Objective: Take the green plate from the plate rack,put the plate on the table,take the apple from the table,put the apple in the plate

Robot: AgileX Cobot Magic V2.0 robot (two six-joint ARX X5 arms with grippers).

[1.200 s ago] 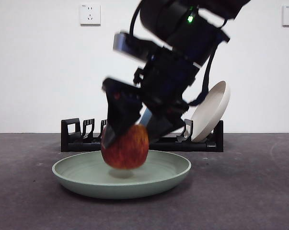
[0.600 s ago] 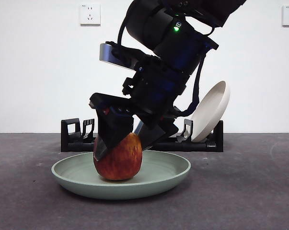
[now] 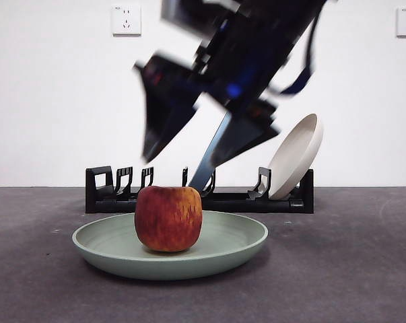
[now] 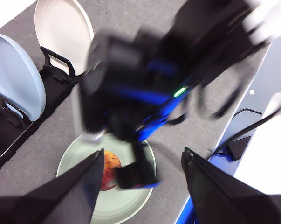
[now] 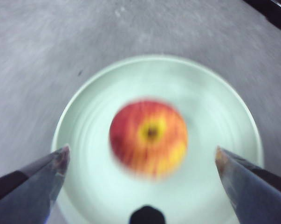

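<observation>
In the front view the apple (image 3: pixel 168 219) stood upright in the middle of the green plate (image 3: pixel 240 245), which lay flat on the worktop (image 3: pixel 351 269) just in front of the plate rack (image 3: pixel 122 195). A cream-white plate (image 3: pixel 298 155) leaned at the rack's end. The apple looked firm, smooth and rounded, likely to roll or slip under a light pinch, so I judged the best hold to be across its widest girth. The plate looked stiff and light, best taken by its raised rim. Above the apple hung the right tool (image 3: pixel 179 168), blurred, tilted steeply, jaws spread wide and touching nothing.

In the left wrist view the left tool (image 4: pixel 140 161) was high over the worktop, its jaws wide apart and empty. The other arm, dark and blurred, crossed between it and the plate, where part of the apple showed beside the arm. A blue plate (image 4: pixel 14 74) and the cream-white one stood in the rack.

In the right wrist view the right tool (image 5: pixel 142 161) looked straight down on the apple, stem hollow upward, centred in the plate. Its jaws stood well apart to either side, clear of the fruit and holding nothing.
</observation>
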